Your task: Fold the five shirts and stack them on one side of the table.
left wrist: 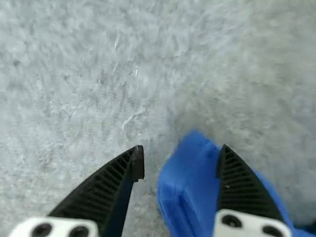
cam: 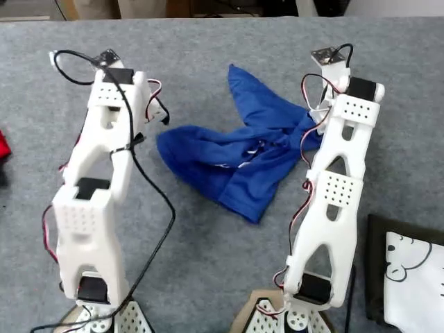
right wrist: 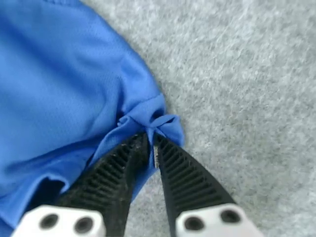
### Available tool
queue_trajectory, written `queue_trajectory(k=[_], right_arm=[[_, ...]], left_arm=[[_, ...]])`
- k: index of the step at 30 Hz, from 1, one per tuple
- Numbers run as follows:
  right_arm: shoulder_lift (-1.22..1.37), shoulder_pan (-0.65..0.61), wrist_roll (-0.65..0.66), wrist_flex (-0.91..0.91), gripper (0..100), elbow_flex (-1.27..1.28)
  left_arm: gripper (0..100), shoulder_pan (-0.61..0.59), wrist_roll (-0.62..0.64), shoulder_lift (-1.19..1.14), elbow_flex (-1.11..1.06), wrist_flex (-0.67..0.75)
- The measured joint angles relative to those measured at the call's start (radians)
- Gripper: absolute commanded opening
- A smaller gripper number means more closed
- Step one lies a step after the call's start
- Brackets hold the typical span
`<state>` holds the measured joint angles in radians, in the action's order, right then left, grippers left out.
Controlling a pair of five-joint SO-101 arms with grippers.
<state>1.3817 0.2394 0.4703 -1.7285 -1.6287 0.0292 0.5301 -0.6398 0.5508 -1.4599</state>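
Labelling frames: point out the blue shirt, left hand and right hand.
blue shirt [cam: 232, 170], high view, middle of fabric.
left hand [left wrist: 181, 152], left wrist view, between open fingertips.
right hand [right wrist: 152, 133], right wrist view, between pinching fingertips.

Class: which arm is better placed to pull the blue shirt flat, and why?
Probably right: the right gripper is shut on a fold of the crumpled blue fabric shirt; the left gripper is open, holding nothing.

My desk [cam: 208, 270] is covered in grey felt. A crumpled blue shirt [cam: 236, 163] lies mid-desk. At my right, a white printed shirt [cam: 416, 284] sits on a dark piece [cam: 374, 270]. Something red [cam: 3, 146] lies at my left edge.
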Motion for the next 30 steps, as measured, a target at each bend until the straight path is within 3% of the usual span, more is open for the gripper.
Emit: queue_trajectory(k=[6,11,27,30], right_arm=[[0.000,0.000,0.000,0.002,0.5,0.000],[0.000,0.000,0.000,0.002,0.5,0.000],[0.000,0.000,0.000,0.002,0.5,0.000],[0.000,0.000,0.000,0.002,0.5,0.000]], left_arm=[[23,0.020,-0.012,-0.247,0.385,-0.207],[23,0.051,-0.011,-0.390,0.631,-0.278],[23,0.066,0.071,-0.473,0.675,-0.287],[19,0.094,0.071,-0.477,0.675,-0.287]])
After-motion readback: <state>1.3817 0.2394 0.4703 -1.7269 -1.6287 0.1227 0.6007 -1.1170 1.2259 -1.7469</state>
